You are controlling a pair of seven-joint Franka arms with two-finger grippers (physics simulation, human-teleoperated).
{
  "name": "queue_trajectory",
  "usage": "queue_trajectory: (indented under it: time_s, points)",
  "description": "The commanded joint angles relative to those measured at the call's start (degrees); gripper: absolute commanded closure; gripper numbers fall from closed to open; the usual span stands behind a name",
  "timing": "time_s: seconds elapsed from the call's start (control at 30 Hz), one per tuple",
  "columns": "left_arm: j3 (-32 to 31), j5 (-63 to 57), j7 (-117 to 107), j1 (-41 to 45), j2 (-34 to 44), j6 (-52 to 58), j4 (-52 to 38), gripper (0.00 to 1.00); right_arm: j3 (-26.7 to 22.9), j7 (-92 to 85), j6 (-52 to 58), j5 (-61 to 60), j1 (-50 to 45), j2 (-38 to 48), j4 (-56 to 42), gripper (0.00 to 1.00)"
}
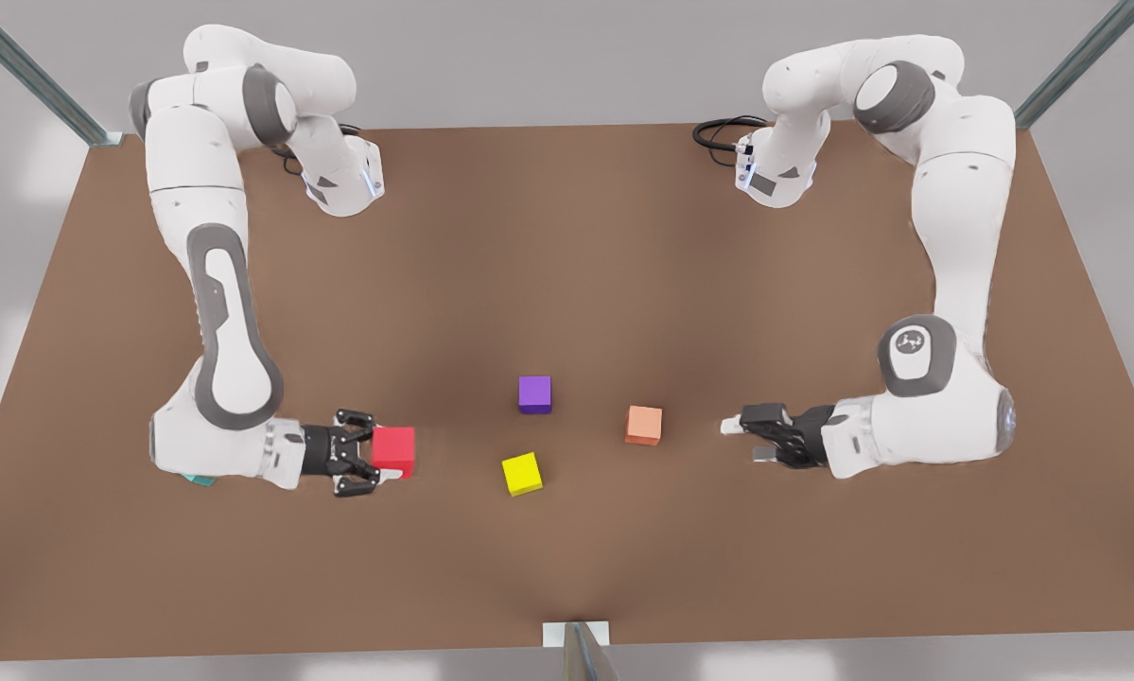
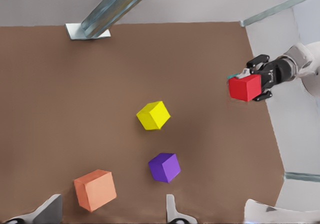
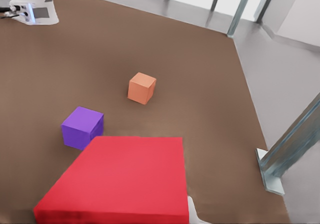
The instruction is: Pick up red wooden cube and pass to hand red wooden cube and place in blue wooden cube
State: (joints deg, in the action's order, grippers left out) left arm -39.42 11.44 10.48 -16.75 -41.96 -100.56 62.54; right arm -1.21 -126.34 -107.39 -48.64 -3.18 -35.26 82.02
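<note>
The right gripper point(image 1: 370, 452), forearm level above the table point(image 1: 567, 236) near the front view's left edge, pinches the red wooden cube point(image 1: 393, 451). The left gripper point(image 1: 748, 441) hovers opposite, fingers spread.

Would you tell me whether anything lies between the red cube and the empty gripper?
Yes: the yellow cube, purple cube and salmon cube lie between the right gripper's red wooden cube and the open left gripper.

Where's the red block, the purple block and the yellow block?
red wooden cube point(image 1: 393, 450): front view, in the right gripper.
purple cube point(image 1: 534, 392): front view, on its top face.
yellow cube point(image 1: 522, 474): front view, on its top face.
</note>
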Motion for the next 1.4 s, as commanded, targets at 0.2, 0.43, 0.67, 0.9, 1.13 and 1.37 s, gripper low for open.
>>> queue_trajectory:
  time_s: [0.2, 0.43, 0.67, 0.9, 1.13, 1.37]
  points:
    - [34.3, -11.7, -10.9, 19.4, 30.8, 15.0, 24.9, 0.0, -9.6, 33.3, -12.8, 48.9, 1.3, -0.8, -0.5, 0.45]
    - [34.5, -15.5, -15.7, 24.4, 25.7, 17.0, 14.3, 0.0, -15.3, 34.8, -16.0, 50.0, 1.5, -4.0, -0.5, 0.45]
    - [34.6, -15.3, -15.8, 24.0, 25.7, 16.2, 13.9, 0.0, -17.2, 34.4, -15.5, 52.4, 2.7, -3.1, 4.8, 0.44]
    - [34.7, -15.3, -15.8, 24.0, 25.7, 16.2, 13.9, 0.0, -16.9, 34.5, -16.3, 51.3, 2.6, -2.8, 7.9, 0.44]
    - [34.7, -15.3, -15.8, 24.0, 25.7, 16.2, 13.9, 0.0, -16.7, 34.5, -17.4, 50.8, 2.5, -3.0, 8.2, 0.44]
    - [34.7, -15.3, -15.8, 24.0, 25.7, 16.2, 13.9, 0.0, -16.7, 35.1, -18.2, 50.4, 2.4, -3.8, 8.2, 0.0]
